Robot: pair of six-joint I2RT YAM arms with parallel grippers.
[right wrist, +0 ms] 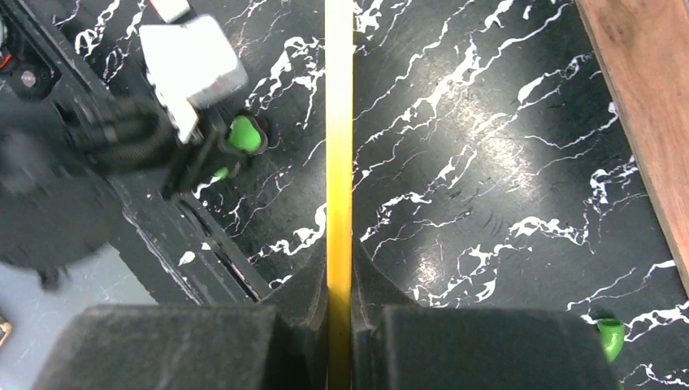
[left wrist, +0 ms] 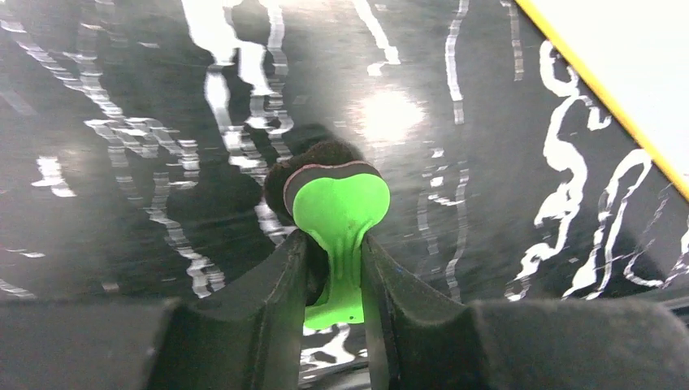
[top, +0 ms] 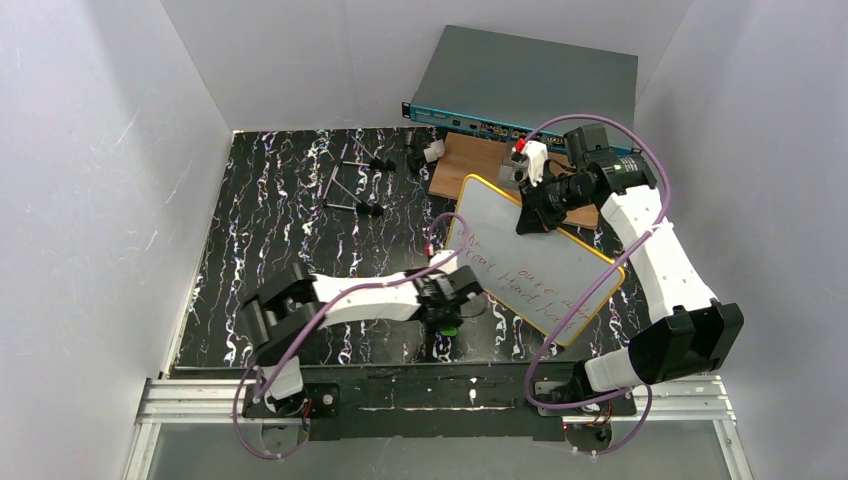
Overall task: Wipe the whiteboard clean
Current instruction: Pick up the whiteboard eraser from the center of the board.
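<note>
The whiteboard (top: 540,268), white with an orange-yellow frame and red handwriting, lies at an angle at the right of the black marbled table. My right gripper (top: 528,222) is shut on its far edge. In the right wrist view the yellow frame (right wrist: 339,122) runs edge-on between the jaws of the right gripper (right wrist: 339,260). My left gripper (top: 447,320) is just off the board's near-left edge. It is shut on the handle of a green eraser (left wrist: 340,203) with a dark felt pad, as the left wrist view of the gripper (left wrist: 335,240) shows. The board's edge (left wrist: 642,57) shows at the top right there.
A brown wooden board (top: 478,160) lies behind the whiteboard, also in the right wrist view (right wrist: 650,97). A grey rack unit (top: 530,80) leans at the back wall. Black metal rods (top: 350,185) lie at the back left. A small green piece (right wrist: 611,337) lies on the table.
</note>
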